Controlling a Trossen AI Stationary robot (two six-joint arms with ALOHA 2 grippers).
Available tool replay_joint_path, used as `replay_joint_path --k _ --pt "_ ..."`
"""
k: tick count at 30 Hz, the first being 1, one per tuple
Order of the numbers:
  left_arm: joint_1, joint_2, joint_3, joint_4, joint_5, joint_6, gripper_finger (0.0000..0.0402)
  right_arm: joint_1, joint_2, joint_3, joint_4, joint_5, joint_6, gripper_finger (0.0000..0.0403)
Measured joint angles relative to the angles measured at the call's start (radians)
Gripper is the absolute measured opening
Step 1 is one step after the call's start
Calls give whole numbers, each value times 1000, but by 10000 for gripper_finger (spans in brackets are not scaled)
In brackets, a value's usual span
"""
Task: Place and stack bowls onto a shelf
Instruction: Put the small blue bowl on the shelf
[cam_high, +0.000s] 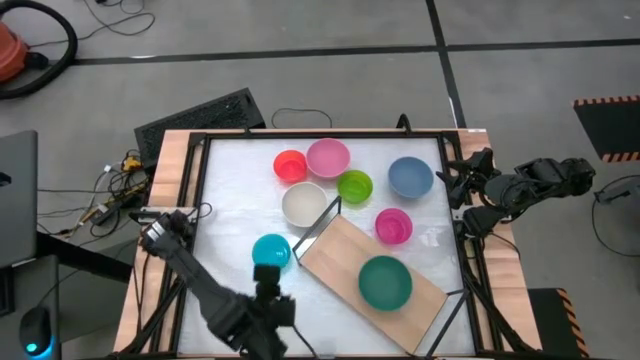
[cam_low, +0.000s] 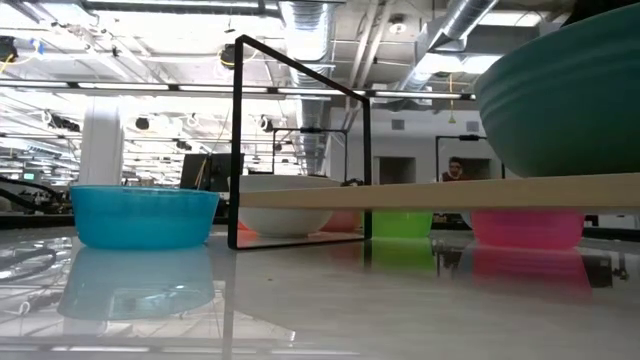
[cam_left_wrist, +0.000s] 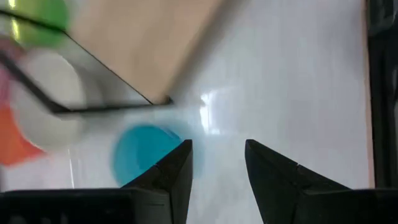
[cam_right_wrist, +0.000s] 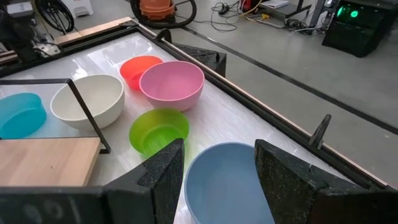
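Note:
The light-wood shelf stands slantwise on its black frame, near the table's near edge. The dark green bowl sits on it, and also looms in the low view. On the tabletop stand the red, pink, lime, blue, white, magenta and cyan bowls. My left gripper is open, above the table just near of the cyan bowl. My right gripper is open, held high just to the right of the blue bowl.
The shelf's black frame rises beside the white bowl. Black rails run along the tabletop's edges. Bare white tabletop lies to the left of the bowls and between the shelf and the right edge.

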Motion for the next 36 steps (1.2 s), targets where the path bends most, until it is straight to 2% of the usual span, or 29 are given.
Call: replay_joint_path --k 4,8,11,16,18,20,26,33,36 --pt "-17 -14 -175 136 67 -57 132 0 0 0 0 0 0 221" --pt "1 -93 -337 343 117 -29 132 0 0 0 0 0 0 221" --pt "23 -205 -489 437 131 -40 132 0 0 0 0 0 0 221" --pt "72 -483 -819 616 185 -78 132 0 0 0 0 1 19 221" --pt "109 -558 -951 719 241 -93 132 0 0 0 0 1 21 221" --pt "143 -604 -1045 797 252 -95 132 0 0 0 0 1 31 221" --pt "229 -618 -1141 826 254 21 134 0 0 0 0 1 37 221" --pt "288 -609 -1161 859 273 181 136 0 0 0 0 1 37 221" --pt "299 -591 -1163 858 316 232 136 0 0 0 0 1 37 221"
